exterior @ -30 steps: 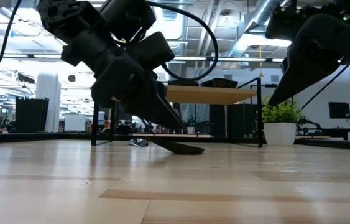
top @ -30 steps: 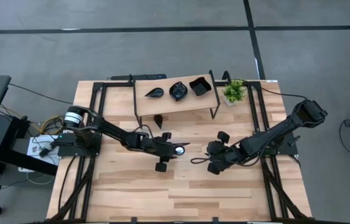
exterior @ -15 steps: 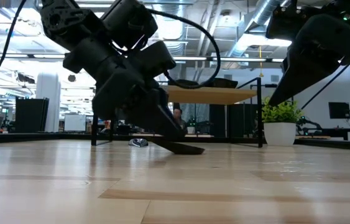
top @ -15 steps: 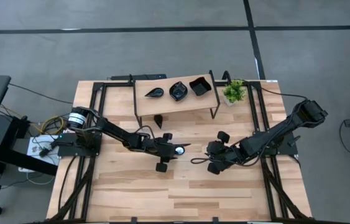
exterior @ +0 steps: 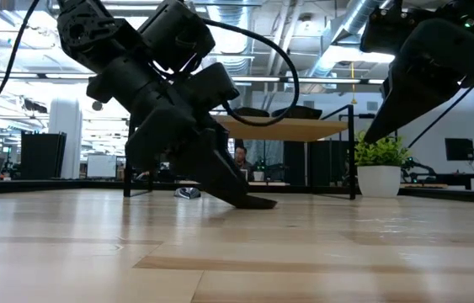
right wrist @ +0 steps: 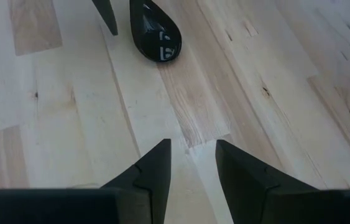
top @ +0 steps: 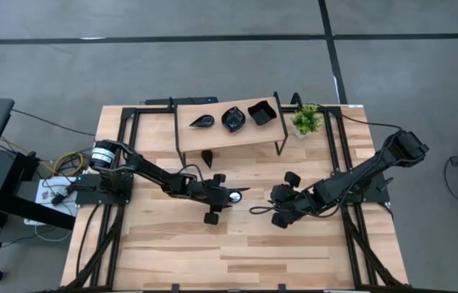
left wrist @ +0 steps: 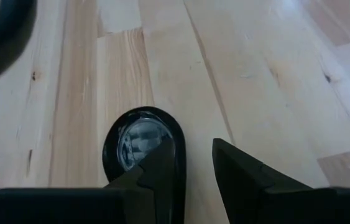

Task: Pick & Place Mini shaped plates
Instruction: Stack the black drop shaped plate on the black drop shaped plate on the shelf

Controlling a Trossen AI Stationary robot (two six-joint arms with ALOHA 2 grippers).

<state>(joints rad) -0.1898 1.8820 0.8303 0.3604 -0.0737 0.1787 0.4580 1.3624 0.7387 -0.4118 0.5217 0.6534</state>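
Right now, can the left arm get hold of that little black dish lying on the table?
Probably yes. The left gripper is already down at the black dish, one finger over its rim, the right gripper close by on its right.

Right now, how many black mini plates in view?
5: three on the shelf, a teardrop plate, a round plate and a square plate; one under-shelf plate; one table plate at the left gripper. Others may be hidden.

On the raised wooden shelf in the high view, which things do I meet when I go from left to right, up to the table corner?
Teardrop plate → scalloped round plate → square plate → potted plant, which stands beside the shelf.
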